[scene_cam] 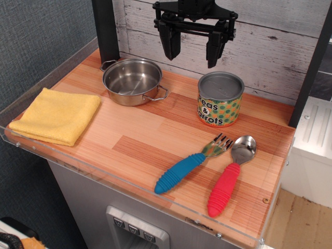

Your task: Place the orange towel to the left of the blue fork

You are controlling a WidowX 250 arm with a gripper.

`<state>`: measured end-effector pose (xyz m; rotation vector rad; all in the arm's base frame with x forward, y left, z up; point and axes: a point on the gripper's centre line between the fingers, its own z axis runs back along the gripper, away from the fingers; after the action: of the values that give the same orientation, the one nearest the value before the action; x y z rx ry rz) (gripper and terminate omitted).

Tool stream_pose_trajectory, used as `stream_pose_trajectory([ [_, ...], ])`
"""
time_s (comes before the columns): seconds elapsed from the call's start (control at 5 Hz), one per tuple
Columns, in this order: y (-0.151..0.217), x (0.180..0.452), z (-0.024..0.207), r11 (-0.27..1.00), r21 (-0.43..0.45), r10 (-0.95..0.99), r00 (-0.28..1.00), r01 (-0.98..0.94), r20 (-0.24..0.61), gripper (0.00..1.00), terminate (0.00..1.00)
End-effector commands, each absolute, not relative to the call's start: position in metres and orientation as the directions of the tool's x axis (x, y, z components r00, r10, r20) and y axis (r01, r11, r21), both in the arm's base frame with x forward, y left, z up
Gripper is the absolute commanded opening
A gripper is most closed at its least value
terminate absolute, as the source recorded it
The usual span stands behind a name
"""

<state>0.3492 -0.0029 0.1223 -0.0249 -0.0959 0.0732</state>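
A wooden countertop (140,150) with a clear plastic rim, seen from above and in front, against a whitewashed plank wall. A black robot gripper (193,49) hangs high over the back of the counter, its two fingers spread wide and holding nothing.

At the far left edge lies the orange towel (56,115), a folded square of thick yellow terry cloth, flat on the wood. Just to its right, further back, stands a small shiny steel pot (132,81) with two loop handles. To the right of the pot stands a metal tin can (220,98), its label green with orange dots and reading "Peas & Carrots".

Near the front right edge lies the blue fork (190,165), with a chunky ribbed blue handle and metal tines pointing up and right. Just beside it on the right lies a spoon (231,176) with a ribbed red handle and a metal bowl. The towel is well apart from the fork, far to its left.
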Motion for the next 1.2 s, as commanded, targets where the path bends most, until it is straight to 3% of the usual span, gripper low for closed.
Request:
stream_pose_trajectory([
  [0.0, -0.003, 0.349, 0.122, 0.997, -0.028, 0.074, 0.993, -0.072, 0.095, 1.00, 0.00],
  [0.6, 0.080, 0.292, 0.119, 0.962, 0.079, 0.254, 0.964, -0.260, 0.075, 1.00, 0.00],
  [1.0, 0.137, 0.267, 0.102, 0.918, 0.123, 0.368, 0.926, -0.376, 0.080, 1.00, 0.00],
])
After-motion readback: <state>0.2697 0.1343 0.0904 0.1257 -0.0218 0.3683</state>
